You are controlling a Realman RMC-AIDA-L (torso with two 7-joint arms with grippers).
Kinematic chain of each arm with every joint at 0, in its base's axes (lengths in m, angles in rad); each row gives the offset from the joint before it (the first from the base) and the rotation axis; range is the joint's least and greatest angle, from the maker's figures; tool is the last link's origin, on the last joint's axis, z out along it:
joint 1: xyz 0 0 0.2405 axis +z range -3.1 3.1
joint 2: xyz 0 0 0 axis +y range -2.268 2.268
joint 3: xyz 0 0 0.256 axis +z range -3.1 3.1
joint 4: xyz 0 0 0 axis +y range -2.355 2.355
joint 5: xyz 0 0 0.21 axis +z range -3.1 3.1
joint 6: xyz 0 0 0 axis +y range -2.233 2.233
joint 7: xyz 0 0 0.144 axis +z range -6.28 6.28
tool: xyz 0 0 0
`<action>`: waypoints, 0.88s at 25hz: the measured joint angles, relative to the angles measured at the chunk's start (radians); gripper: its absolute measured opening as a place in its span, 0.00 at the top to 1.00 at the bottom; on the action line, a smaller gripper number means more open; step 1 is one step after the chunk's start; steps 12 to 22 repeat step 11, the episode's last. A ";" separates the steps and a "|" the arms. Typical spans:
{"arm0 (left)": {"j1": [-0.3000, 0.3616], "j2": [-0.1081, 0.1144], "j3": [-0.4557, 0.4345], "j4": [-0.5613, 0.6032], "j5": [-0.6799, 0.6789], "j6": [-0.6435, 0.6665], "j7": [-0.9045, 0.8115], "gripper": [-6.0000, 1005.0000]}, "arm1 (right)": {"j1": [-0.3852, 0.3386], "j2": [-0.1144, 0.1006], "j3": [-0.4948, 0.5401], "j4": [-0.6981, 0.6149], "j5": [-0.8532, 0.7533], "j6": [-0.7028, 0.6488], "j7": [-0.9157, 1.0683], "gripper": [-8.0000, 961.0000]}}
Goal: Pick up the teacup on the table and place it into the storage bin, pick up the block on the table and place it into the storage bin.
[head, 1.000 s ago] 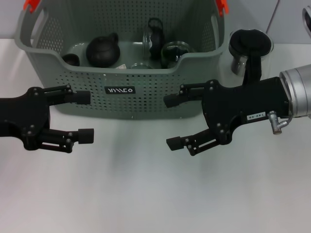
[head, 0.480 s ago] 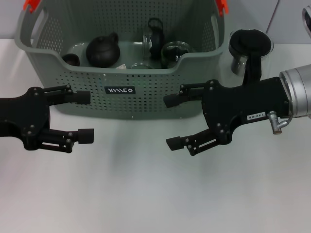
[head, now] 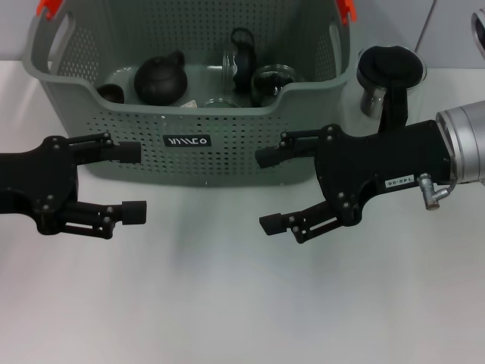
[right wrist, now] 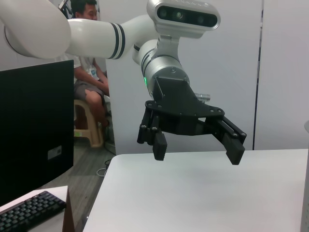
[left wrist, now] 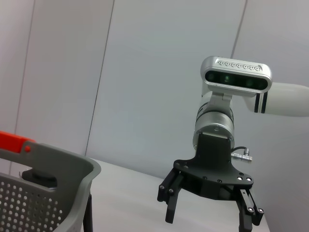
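Note:
The grey perforated storage bin (head: 189,121) stands at the back of the white table, with orange clips on its rim. Inside it I see a small dark teacup (head: 111,92), a black teapot (head: 160,78) and several glass pieces. No block shows on the table or in the bin. My left gripper (head: 132,182) is open and empty, hovering in front of the bin's left part. My right gripper (head: 269,190) is open and empty, in front of the bin's right part. The left wrist view shows the right gripper (left wrist: 210,220) and a bin corner (left wrist: 53,193). The right wrist view shows the left gripper (right wrist: 197,152).
A glass jug with black lid and handle (head: 388,76) stands to the right of the bin, behind my right arm. The white table (head: 227,303) lies bare in front of both grippers. A monitor, a keyboard and a seated person show beyond the table in the right wrist view.

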 joint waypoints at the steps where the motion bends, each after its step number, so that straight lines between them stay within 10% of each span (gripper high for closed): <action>1: 0.000 0.000 0.000 0.000 0.000 0.000 0.000 0.05 | 0.000 0.000 0.000 0.000 0.000 0.000 0.000 0.02; 22: 0.000 0.000 0.000 0.000 0.000 0.000 0.000 0.05 | 0.000 0.000 0.000 0.000 0.000 0.000 0.000 0.02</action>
